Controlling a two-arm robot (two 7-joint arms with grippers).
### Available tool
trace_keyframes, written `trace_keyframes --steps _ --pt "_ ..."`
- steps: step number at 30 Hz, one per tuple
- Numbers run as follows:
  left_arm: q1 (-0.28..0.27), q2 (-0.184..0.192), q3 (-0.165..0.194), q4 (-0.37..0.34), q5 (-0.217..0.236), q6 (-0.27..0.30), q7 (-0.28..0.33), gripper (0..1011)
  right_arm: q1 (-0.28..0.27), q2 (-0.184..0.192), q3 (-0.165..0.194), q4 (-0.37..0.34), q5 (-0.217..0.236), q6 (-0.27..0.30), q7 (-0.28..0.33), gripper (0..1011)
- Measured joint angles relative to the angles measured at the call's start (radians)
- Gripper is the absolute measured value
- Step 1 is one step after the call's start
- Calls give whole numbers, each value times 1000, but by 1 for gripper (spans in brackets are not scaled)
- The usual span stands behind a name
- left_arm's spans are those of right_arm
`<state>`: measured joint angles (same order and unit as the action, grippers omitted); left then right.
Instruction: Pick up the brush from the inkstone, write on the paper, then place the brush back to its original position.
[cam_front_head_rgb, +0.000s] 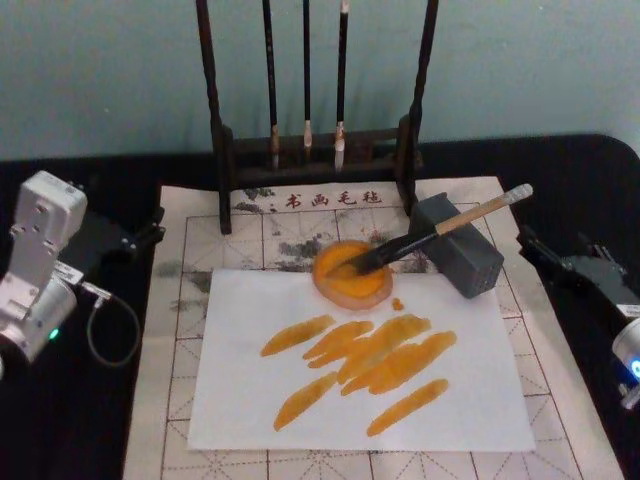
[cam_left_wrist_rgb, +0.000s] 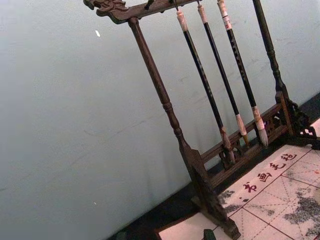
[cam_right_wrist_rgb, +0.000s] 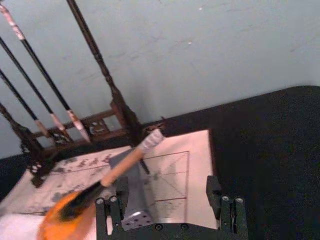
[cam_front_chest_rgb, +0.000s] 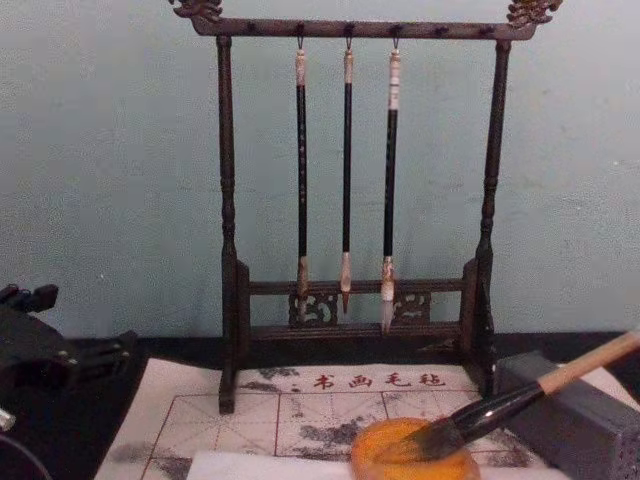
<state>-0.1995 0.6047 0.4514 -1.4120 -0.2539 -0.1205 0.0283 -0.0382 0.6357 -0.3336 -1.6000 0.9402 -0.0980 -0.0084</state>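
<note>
Right gripper (cam_front_head_rgb: 560, 262) hangs empty, fingers (cam_right_wrist_rgb: 214, 189) apart, just off the grey block (cam_front_head_rgb: 461, 245). The brush (cam_front_head_rgb: 440, 229) lies ahead and inward of it, whitish tail nearest, bristles in the orange dish (cam_front_head_rgb: 350, 275) above the paper (cam_front_head_rgb: 360, 400). Left gripper (cam_front_head_rgb: 135, 240) sits farther off; open and empty.

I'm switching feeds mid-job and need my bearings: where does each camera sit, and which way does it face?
Head: high, looking down at the paper and brush; both arms at the edges.
Chest: low, facing the brush rack; left arm at the edge.
Left wrist: faces the rack.
Right wrist: looks past the open right gripper at the brush.
All views share the rack.
</note>
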Motion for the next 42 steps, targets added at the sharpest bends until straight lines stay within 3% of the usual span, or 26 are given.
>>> trace_keyframes --steps 9,42 --pt "0 0 0 0 0 0 0 1001 -15 -6 17 -1 -41 1 -25 1000" --pt "0 0 0 0 0 0 0 1001 -13 -4 14 0 -39 3 -24 1000"
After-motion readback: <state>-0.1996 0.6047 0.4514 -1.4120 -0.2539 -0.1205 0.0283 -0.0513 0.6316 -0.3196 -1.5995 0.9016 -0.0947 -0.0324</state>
